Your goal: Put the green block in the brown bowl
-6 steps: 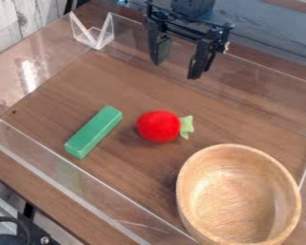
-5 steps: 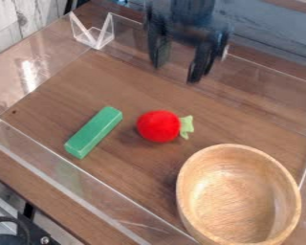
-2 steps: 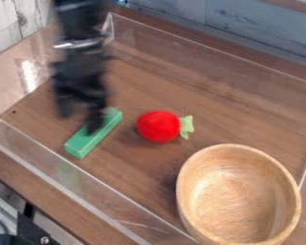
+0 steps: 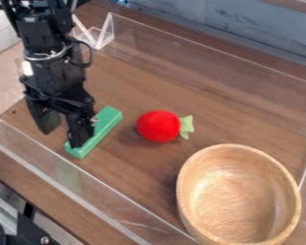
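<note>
The green block lies flat on the dark wooden table, left of centre, its long side running diagonally. My gripper points down at the block's near-left end and is open. Its right finger stands in front of the block's lower end and hides part of it, while the left finger is off to the block's left. I cannot tell whether a finger touches the block. The brown bowl, large, wooden and empty, sits at the front right, well away from the gripper.
A red round plush with a green stem lies between the block and the bowl. Low clear acrylic walls fence the table surface. A small clear acrylic stand stands at the back left.
The gripper has swung from the back of the table, above the plush, to the front left and come down beside the green block, staying open. The block, plush and bowl have not moved.
</note>
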`<state>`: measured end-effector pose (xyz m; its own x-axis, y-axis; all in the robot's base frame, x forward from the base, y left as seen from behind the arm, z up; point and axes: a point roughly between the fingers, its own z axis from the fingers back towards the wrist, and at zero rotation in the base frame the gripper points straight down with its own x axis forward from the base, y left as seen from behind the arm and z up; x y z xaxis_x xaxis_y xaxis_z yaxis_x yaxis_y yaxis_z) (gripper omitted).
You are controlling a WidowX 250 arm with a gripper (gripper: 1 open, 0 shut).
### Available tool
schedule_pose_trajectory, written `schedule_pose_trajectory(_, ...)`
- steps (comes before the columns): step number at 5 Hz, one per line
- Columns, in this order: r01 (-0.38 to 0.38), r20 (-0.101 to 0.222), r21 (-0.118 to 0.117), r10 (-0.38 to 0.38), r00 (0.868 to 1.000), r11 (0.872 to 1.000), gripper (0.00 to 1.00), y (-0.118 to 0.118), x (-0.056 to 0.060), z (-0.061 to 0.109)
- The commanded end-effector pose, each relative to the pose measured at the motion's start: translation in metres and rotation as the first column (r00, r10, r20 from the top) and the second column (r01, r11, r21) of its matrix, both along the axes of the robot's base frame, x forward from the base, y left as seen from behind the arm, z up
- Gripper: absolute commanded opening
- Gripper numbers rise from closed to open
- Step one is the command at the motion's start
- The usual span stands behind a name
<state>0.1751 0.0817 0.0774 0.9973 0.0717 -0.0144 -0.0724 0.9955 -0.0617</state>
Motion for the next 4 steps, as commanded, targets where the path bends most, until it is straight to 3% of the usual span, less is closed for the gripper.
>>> schedule_pose_trajectory(1,0.012,0.044,0.001,-0.012,0.999,1.000,1.00,-0.002,0.003,-0.004)
schedule_pose_trajectory(2,0.021,0.070,-0.006,-0.021,0.997,1.000,1.00,0.000,0.002,-0.016)
schedule_pose_trajectory(4,0.144,0.105,-0.023,-0.141,0.984,0.989,1.00,0.009,0.009,-0.017)
